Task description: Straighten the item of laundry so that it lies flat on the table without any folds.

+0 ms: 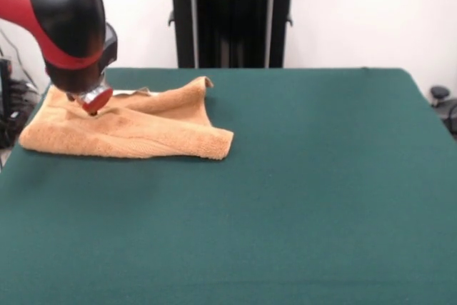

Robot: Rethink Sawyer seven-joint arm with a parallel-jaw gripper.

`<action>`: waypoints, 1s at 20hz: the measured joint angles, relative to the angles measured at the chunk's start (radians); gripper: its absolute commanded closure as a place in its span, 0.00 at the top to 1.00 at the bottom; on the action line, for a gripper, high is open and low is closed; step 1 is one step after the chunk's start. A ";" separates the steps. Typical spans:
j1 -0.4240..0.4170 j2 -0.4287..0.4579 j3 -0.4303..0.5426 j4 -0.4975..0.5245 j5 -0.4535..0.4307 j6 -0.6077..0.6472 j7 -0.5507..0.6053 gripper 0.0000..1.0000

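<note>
Starting at the left: the red and black arm comes down over the towel's left part, and the pincer [96, 101] sits right at the cloth, its tip pressed into or just touching the fabric. Honestly can't tell from this angle what the pincer is doing, though its red end shows plainly below the big arm housing.

The towel [128, 125] lies at the far left of the green bench [300, 191], left edge near the bench's side. It's bunched, not flat: a thick fold runs along the front and ends in a rolled corner at the right, while the back edge rides up into a ridge with a peaked corner. A sliver of something white peeks out behind that ridge; can't make out what.

Handling-wise I'd guess it's light, floppy terry, zero stiffness, so it'll drape and drag rather than slide as one piece, and the felt-like bench probably grips it some. Best bite looks like a hemmed corner, maybe that front right one, then pull outward. Pinching mid-cloth would likely just make new wrinkles.
</note>
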 measured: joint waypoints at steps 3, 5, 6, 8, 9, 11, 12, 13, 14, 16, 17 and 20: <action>-0.032 -0.015 0.004 0.031 -0.045 -0.089 0.000 0.00; -0.038 -0.015 0.004 0.032 -0.059 -0.106 0.000 0.00; -0.039 -0.015 0.004 0.032 -0.062 -0.110 0.000 0.00; -0.043 -0.016 0.005 0.033 -0.071 -0.122 0.000 0.00; -0.050 -0.018 0.007 0.036 -0.078 -0.135 0.000 0.00; -0.065 -0.027 0.017 0.043 -0.079 -0.148 0.000 0.00; -0.077 -0.034 0.026 0.049 -0.078 -0.154 0.000 0.00; -0.085 -0.040 0.033 0.053 -0.078 -0.157 0.000 0.00; -0.100 -0.047 0.043 0.060 -0.078 -0.162 0.000 0.00; -0.132 -0.063 0.062 0.080 -0.079 -0.178 0.000 0.00; -0.140 -0.066 0.065 0.083 -0.079 -0.183 0.000 0.00; -0.177 -0.079 0.081 0.105 -0.079 -0.207 0.000 0.00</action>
